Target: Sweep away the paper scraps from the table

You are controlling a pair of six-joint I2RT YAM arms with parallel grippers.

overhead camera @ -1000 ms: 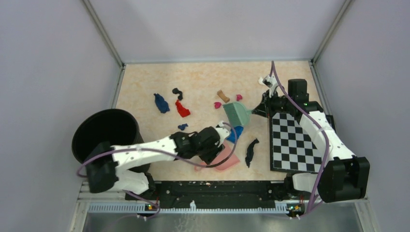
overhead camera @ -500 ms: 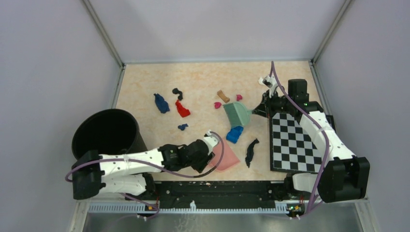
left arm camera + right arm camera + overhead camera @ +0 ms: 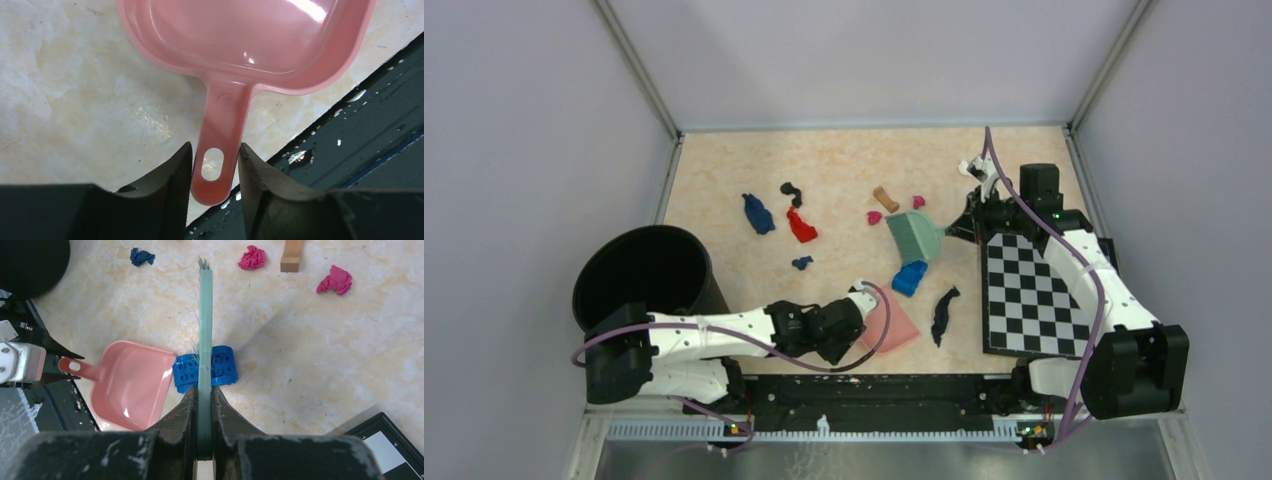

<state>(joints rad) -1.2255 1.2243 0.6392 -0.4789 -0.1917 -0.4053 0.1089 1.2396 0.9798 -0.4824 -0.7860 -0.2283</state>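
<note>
Beige marbled table [image 3: 844, 160] filled the walled cell, and the paper scraps [image 3: 801, 226] lay spread over it: a dark blue scrap [image 3: 758, 214], a black curl [image 3: 792, 190] and a red scrap near one another left of centre, a small blue bit [image 3: 802, 263] closer to the arms, two magenta wads [image 3: 874, 216] beside a brown piece [image 3: 885, 198] farther back, and a long black strip [image 3: 943, 314] near the chequered board [image 3: 1029, 295] on the right. A black bin [image 3: 644, 275] stood at the left edge. The right gripper [image 3: 202, 390] was clamped tight on a green brush [image 3: 914, 237], seen edge-on in its wrist view, with the bristle end just beside a blue toy block [image 3: 910, 277]. A pink dustpan [image 3: 890, 326] lay flat at the near edge of the table, mouth toward the block and well apart from most scraps; nothing was inside it. The left gripper [image 3: 215, 150] sat low at the end of the dustpan's handle, one finger on each side of the hanging hole and very close to the plastic. Whether those jaws were actually pressing on the handle could not be told.
</note>
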